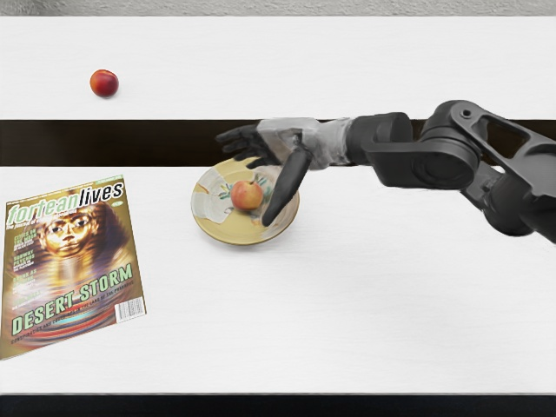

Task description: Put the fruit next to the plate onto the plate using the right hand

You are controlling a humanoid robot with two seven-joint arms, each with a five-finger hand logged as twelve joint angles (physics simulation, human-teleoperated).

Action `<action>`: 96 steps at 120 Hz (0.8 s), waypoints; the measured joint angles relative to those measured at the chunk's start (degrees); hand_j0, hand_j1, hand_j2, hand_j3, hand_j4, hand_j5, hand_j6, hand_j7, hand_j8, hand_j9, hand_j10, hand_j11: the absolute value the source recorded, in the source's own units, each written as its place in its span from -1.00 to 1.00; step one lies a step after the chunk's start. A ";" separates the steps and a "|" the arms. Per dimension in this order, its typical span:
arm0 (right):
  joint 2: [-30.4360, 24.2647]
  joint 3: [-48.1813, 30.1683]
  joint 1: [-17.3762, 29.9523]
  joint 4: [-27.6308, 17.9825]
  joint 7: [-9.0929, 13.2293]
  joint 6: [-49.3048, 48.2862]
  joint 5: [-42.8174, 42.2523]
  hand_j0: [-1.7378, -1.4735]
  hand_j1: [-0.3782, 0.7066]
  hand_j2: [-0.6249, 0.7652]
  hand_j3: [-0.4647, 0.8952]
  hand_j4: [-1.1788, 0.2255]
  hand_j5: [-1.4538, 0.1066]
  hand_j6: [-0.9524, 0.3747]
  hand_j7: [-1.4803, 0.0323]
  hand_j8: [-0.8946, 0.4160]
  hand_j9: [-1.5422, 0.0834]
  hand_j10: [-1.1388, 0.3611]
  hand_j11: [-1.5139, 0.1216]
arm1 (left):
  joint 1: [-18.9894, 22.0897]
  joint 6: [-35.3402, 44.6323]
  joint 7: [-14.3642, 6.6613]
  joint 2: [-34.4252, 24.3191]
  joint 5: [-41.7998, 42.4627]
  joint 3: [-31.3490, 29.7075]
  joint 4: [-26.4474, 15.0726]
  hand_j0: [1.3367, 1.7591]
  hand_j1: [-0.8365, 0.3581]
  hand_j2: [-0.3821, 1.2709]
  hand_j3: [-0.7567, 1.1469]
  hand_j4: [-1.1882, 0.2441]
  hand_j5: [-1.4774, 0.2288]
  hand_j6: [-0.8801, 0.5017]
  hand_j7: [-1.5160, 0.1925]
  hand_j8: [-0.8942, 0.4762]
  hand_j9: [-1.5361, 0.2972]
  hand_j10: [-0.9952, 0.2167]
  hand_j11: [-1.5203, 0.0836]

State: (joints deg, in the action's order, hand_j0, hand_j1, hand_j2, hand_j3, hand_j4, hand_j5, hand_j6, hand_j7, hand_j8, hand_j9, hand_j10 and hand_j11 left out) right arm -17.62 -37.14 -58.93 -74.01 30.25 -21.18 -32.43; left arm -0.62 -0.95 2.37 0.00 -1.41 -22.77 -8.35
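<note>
Holds the right hand (280,152), fingers spread, above the plate (228,236) by the table's (365,304) far edge. Seems clear of the fruit (247,195) lying there.

Fruit (247,195) lies on plate (211,223) beneath robot hand (276,149).

The right hand (274,149) covers the upper rim of the plate (233,235), and one dark finger (287,184) hides a strip of its right side. The right arm (473,161) runs off the frame's right edge. The magazine (71,261) is clipped at the left edge — its small print is too fine to read.
</note>
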 joint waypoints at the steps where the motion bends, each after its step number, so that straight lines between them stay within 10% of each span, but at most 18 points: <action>1: -0.25 -0.26 0.13 0.01 -0.01 -0.50 0.53 -0.40 -0.78 -0.12 -0.32 0.57 0.74 0.32 0.83 0.25 0.78 0.42 0.73 | 0.00 0.00 0.00 0.00 0.00 0.00 0.00 0.52 0.52 -0.48 -0.21 0.33 0.38 -0.06 0.42 -0.04 0.34 0.26 0.52; 96: -32.65 -2.49 9.98 7.16 0.93 -13.83 43.55 -0.40 -0.86 -0.11 -0.32 0.62 0.80 0.38 0.89 0.31 0.83 0.47 0.79 | 0.00 -0.02 0.00 0.00 -0.01 0.01 0.00 0.52 0.52 -0.48 -0.21 0.33 0.38 -0.06 0.42 -0.04 0.34 0.26 0.52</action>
State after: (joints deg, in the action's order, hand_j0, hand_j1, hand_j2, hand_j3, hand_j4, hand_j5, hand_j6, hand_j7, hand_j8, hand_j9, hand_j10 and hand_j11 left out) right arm -50.27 -39.63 -48.95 -66.86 31.18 -35.02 11.11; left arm -0.61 -0.97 2.38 0.00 -1.41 -22.75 -8.35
